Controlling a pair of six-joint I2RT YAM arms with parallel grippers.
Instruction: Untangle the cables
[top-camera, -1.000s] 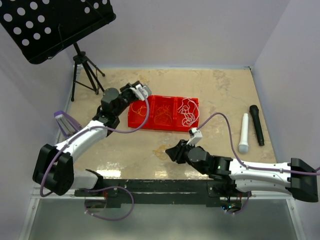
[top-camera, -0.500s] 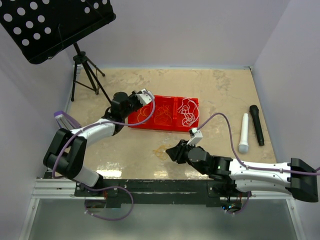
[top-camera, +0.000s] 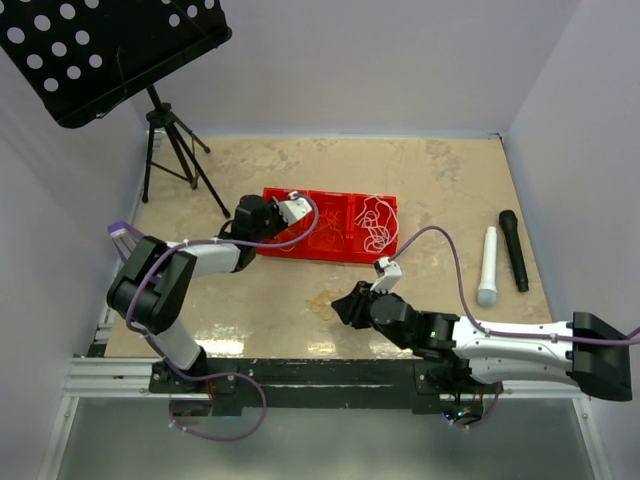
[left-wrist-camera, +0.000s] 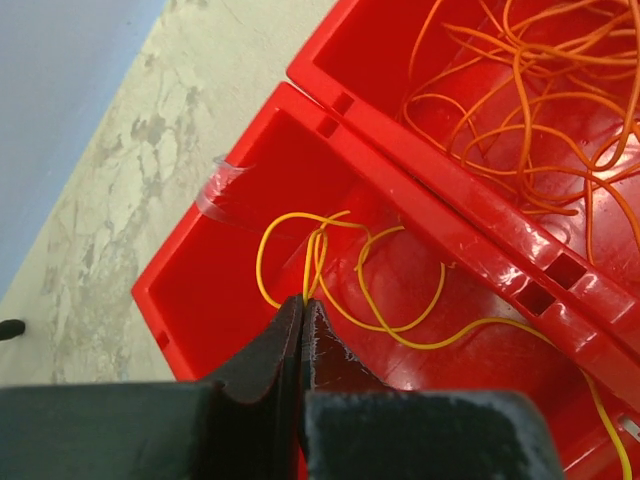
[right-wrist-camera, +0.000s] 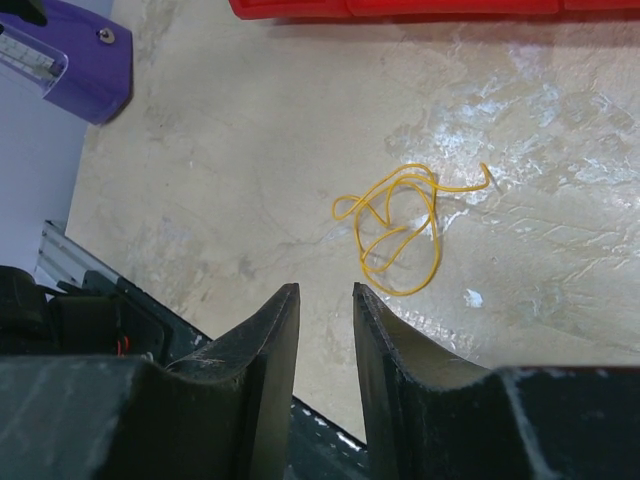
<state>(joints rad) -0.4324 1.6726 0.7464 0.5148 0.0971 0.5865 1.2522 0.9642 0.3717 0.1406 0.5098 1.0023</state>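
At the left compartment of the red tray (left-wrist-camera: 190, 270), I note my left gripper (left-wrist-camera: 303, 298) has come down from above since a second ago, shut tight on a yellow cord (left-wrist-camera: 400, 325); release looks pending. Its loops fan out from the pinch, and its tail runs alongside the divider (left-wrist-camera: 480, 250). My right gripper (right-wrist-camera: 325, 290), narrowly parted and empty, hovers near a coiled cord (right-wrist-camera: 395, 235) on the table (right-wrist-camera: 200, 150).

Top cam overhead, whole table (top-camera: 450, 170), L wrist close inside red tray (left-wrist-camera: 180, 300), R wrist low, prob tray edge.
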